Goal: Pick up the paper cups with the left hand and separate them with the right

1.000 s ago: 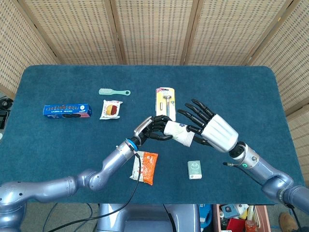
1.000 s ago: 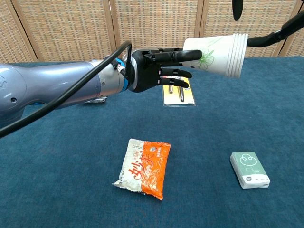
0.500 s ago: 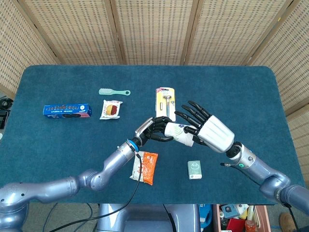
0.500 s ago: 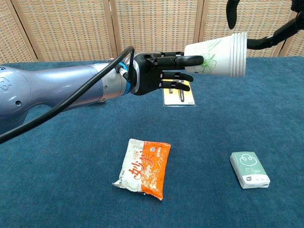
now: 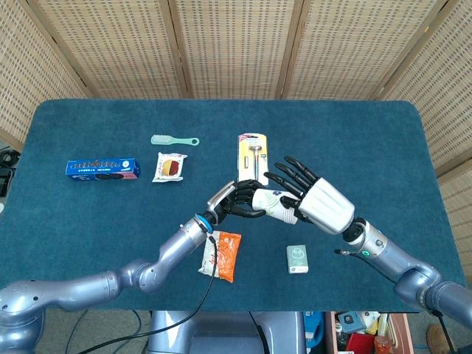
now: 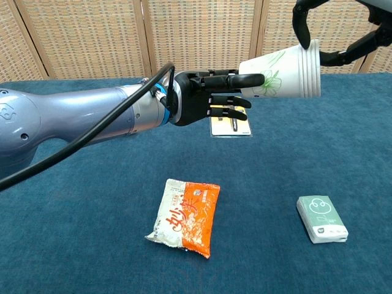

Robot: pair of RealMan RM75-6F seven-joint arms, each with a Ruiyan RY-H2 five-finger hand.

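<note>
Where the two arms meet above the middle of the blue table (image 5: 383,133), the left hand (image 6: 205,101) grasps the narrow end of the stacked paper cups (image 6: 282,73), which lie sideways in the air with the rims pointing toward the robot's right.

- Left hand: fingers (image 5: 240,200) wrapped around the cups' base, grasping it.
- Right hand (image 5: 310,195): fingers (image 6: 298,27) spread and curved about the rim end of the cups; whether they actually touch the rim cannot be told.
- Cups: white with a green plant print, several rims nested together.
- Orange noodle packet (image 5: 220,255): flat on the table, below the left wrist.
- Small green-and-white pack (image 5: 297,259): flat, to the right of the packet.
- Carded tool (image 5: 251,152): beyond the hands.
- Green brush (image 5: 172,140), snack wrapper (image 5: 169,167), blue box (image 5: 102,169): far left part of the table.
</note>
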